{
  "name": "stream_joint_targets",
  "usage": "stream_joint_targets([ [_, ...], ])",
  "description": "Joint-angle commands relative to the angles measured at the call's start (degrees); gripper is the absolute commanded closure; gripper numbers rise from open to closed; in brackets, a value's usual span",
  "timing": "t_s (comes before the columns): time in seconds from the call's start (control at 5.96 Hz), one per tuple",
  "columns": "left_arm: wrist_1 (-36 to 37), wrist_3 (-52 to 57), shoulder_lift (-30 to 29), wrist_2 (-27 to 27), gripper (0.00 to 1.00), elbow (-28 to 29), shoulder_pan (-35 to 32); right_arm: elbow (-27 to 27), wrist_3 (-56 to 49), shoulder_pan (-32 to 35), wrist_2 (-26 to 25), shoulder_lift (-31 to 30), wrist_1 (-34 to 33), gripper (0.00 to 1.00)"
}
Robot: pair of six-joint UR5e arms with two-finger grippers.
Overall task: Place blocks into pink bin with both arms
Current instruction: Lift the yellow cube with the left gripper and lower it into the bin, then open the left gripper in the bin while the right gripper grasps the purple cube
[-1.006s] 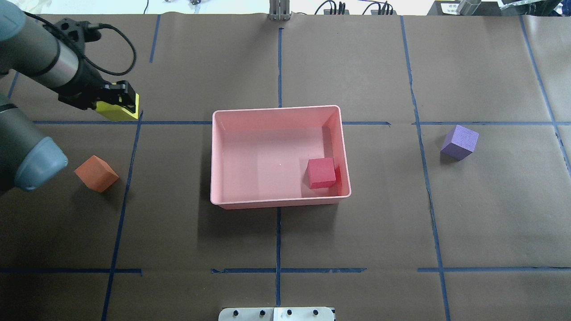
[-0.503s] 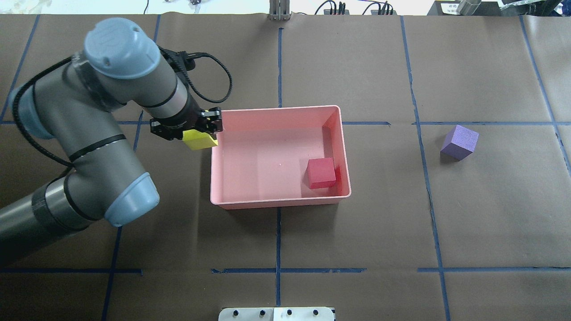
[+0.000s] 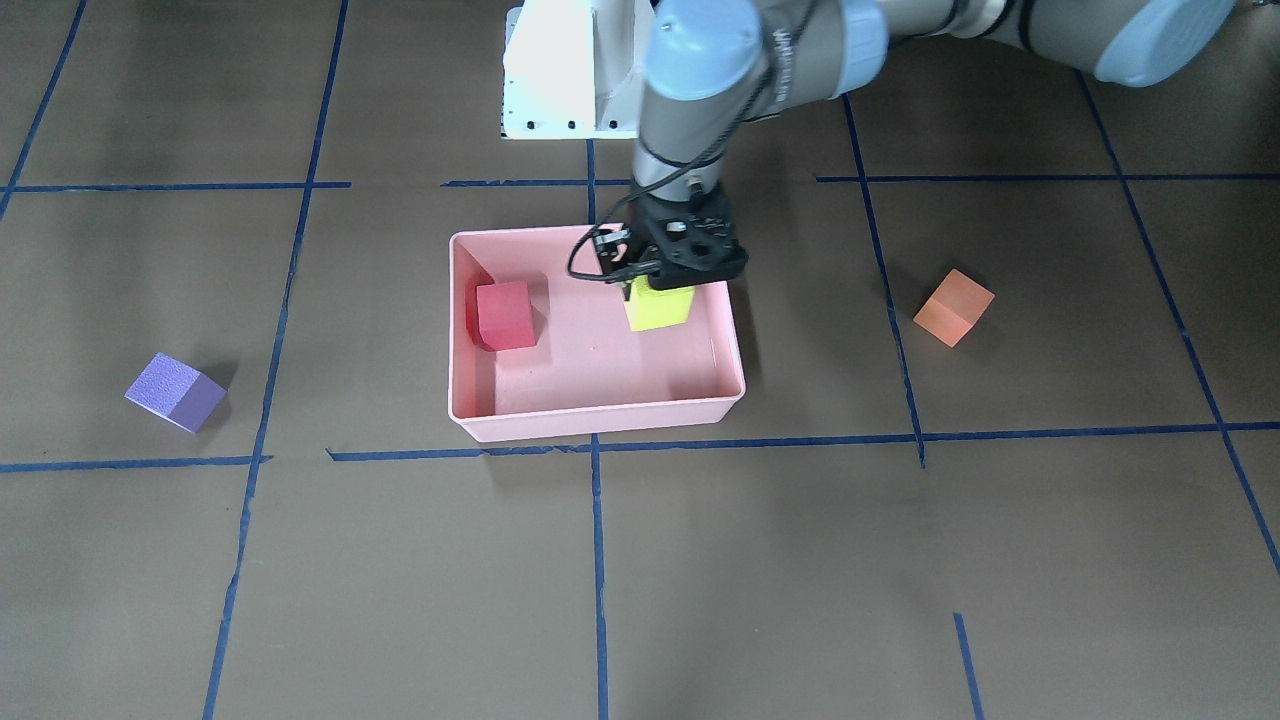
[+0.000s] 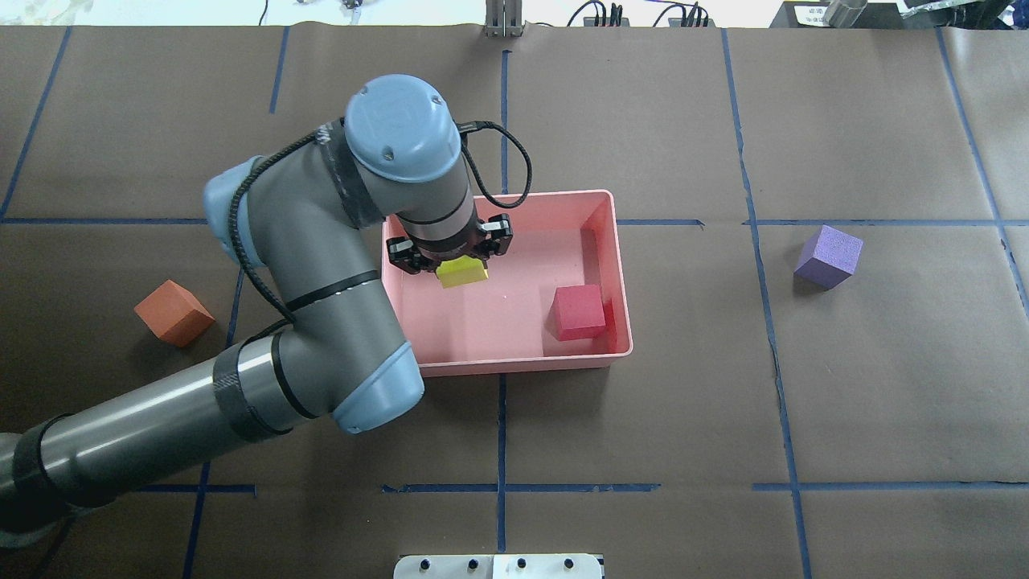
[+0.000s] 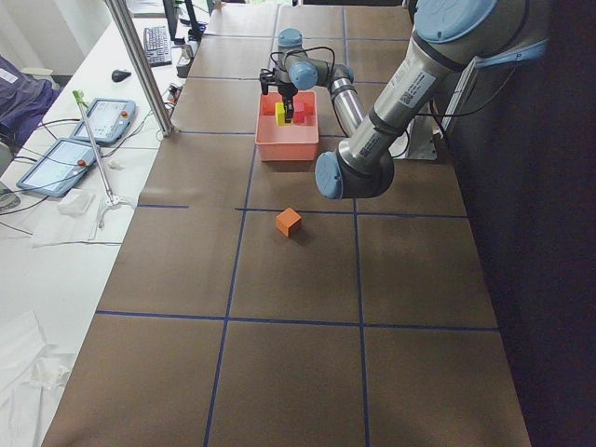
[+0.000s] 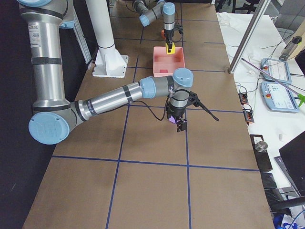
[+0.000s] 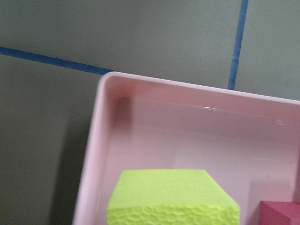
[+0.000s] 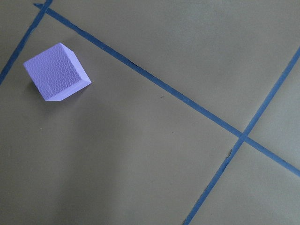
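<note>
Left gripper (image 4: 450, 259) is squeezed tight on the yellow-green block (image 4: 462, 273) and holds it over the inside of the pink bin (image 4: 522, 363). Clock hours are read from above, with 12 o'clock pointing away from the robot.

The brown table (image 4: 884, 402) has blue tape lines on it. The left arm (image 4: 321, 322) comes in from 8 o'clock and bends over the bin's 9 o'clock wall. The right arm (image 6: 119, 98) shows only in the right side view. Its right gripper (image 6: 180, 121) is close by the purple block there, and it is wide open.

The pink bin sits in the middle of the table. The yellow-green block is over its 10 o'clock part. The red block (image 4: 579, 312) rests inside, near the 4 o'clock corner. The purple block (image 4: 828, 256) lies on the table at 3 o'clock from the bin, well apart. The orange block (image 4: 174, 312) lies at 9 o'clock, also well apart.
</note>
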Motion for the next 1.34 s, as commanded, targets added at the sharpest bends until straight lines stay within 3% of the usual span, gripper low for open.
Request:
stream_joint_targets([
  [0.0, 0.1, -0.6, -1.0, 5.1, 0.0, 1.4, 2.2, -0.1, 0.0, -1.5, 0.1, 1.0, 0.1, 0.0],
  [0.17, -0.3, -0.3, -0.9, 5.1, 0.0, 1.2, 2.2, -0.3, -0.2, -6.3, -0.3, 2.8, 3.2, 0.0],
  [0.5, -0.2, -0.3, -0.8, 5.1, 0.0, 0.7, 2.2, -4.4, -0.3, -16.5, -3.6, 4.2, 16.5, 0.0],
  [0.84, -0.3, -0.3, 0.1, 5.2, 0.0, 0.6, 2.2, -11.9, -0.3, -20.9, -5.4, 6.2, 23.9, 0.0],
  [1.17, -0.4, -0.3, 0.8, 5.2, 0.0, 0.5, 2.2, -14.3, 2.7, -22.5, -5.3, 8.3, 25.7, 0.0],
])
